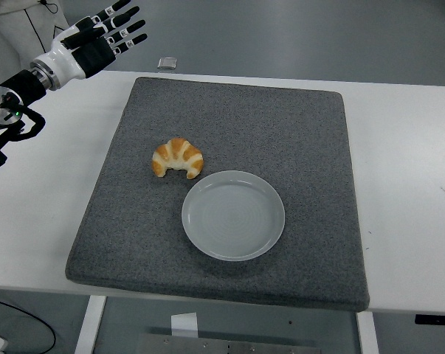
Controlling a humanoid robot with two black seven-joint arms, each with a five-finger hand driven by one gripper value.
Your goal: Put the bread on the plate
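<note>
On the grey mat (281, 133), nearest the table's front edge, sits the empty white plate (233, 214). Just beyond its upper-left rim lies the bread (178, 158), apparently not touching it. Farther back, at far left, the left hand (93, 43) hovers with fingers spread, holding nothing.
</note>
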